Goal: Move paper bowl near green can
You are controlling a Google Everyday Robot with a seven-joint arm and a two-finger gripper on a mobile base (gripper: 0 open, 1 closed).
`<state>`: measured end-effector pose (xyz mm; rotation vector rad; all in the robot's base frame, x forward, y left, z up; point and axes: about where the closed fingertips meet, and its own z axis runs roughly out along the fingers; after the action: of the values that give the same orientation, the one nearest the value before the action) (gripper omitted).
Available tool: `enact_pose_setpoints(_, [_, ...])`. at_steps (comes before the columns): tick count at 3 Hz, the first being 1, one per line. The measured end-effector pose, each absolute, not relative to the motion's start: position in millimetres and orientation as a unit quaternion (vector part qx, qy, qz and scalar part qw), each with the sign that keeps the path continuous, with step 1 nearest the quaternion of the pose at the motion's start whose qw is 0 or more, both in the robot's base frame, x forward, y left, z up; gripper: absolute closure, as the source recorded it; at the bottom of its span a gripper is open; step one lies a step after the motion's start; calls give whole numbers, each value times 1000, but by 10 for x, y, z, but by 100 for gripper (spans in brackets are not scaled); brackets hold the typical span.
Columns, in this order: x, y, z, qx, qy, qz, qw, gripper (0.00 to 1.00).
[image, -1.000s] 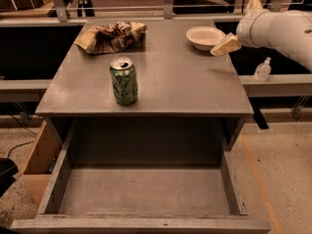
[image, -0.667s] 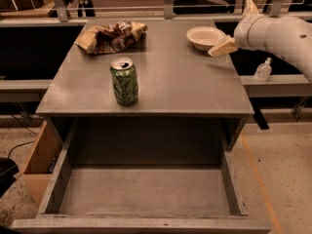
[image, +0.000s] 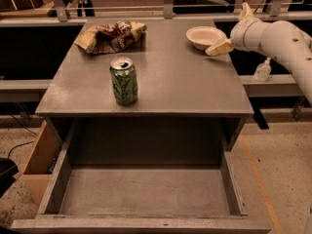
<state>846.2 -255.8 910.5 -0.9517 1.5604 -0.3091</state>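
The paper bowl [image: 204, 36] is off-white and shallow and sits on the table's far right part. The green can [image: 124, 81] stands upright near the table's front edge, left of centre, well apart from the bowl. My gripper [image: 233, 29] is at the table's right edge, just right of the bowl. It is open and empty. Its lower fingertip [image: 218, 48] lies close by the bowl's right rim; the other fingertip [image: 246, 9] points up behind it.
A yellow-brown wrinkly snack bag [image: 111, 36] lies at the far left of the grey table [image: 185, 87]. An open drawer [image: 141, 191] juts out below the front edge. A small clear pump bottle [image: 263, 70] stands on a shelf to the right.
My gripper has moved a little to the left, closer to the bowl's right rim. The bowl, can and bag have not moved.
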Motion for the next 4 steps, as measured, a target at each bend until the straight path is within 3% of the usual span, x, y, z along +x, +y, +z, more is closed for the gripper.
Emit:
enact_pose_setpoints(1, [8604, -2511, 9038, -413, 671, -125, 603, 0])
enact_pose_setpoints(2, [8704, -2431, 8955, -420, 668, -117, 602, 18])
enact_pose_setpoints(4, [8721, -2378, 8920, -422, 668, -114, 602, 73])
